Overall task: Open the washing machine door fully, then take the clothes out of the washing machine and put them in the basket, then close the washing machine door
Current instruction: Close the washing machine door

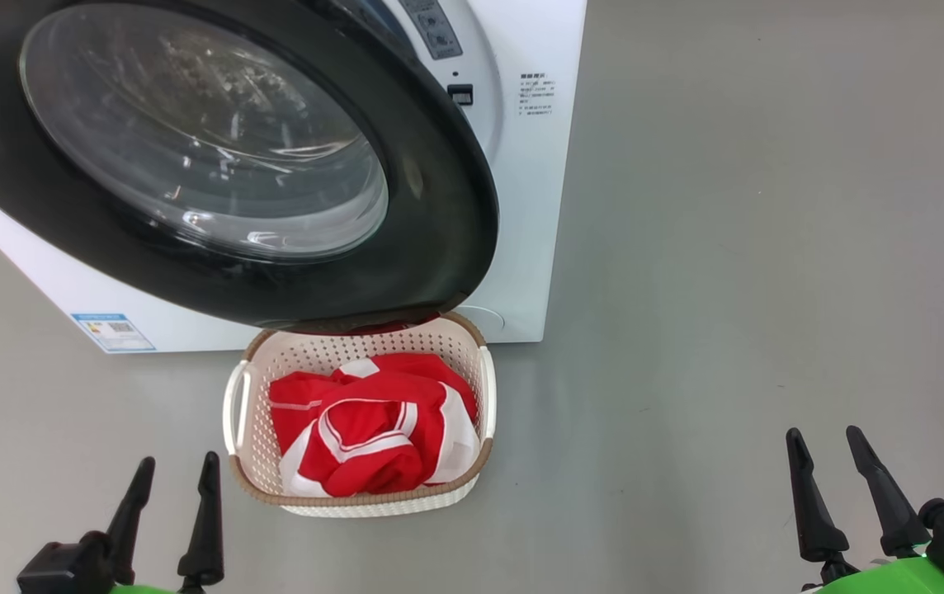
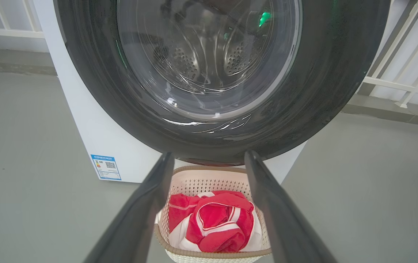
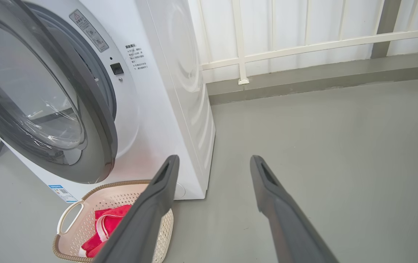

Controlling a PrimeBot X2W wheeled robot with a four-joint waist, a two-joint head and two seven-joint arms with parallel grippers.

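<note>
Head view: my left gripper (image 1: 178, 459), right gripper (image 1: 823, 431) both spread wide, empty; washing machine door (image 1: 216, 148) upper left: rigid, slick; I'd push its black rim (image 1: 447, 214).

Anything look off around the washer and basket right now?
Nothing spilled or damaged. The clothes lie heaped inside the basket. The washing machine door stands ajar, overhanging the basket's far end, so it is not yet shut.

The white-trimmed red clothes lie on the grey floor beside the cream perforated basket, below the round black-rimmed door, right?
No. The white-trimmed red clothes lie inside the cream perforated basket, not beside it, below the round black-rimmed door; the head view shows this.
</note>
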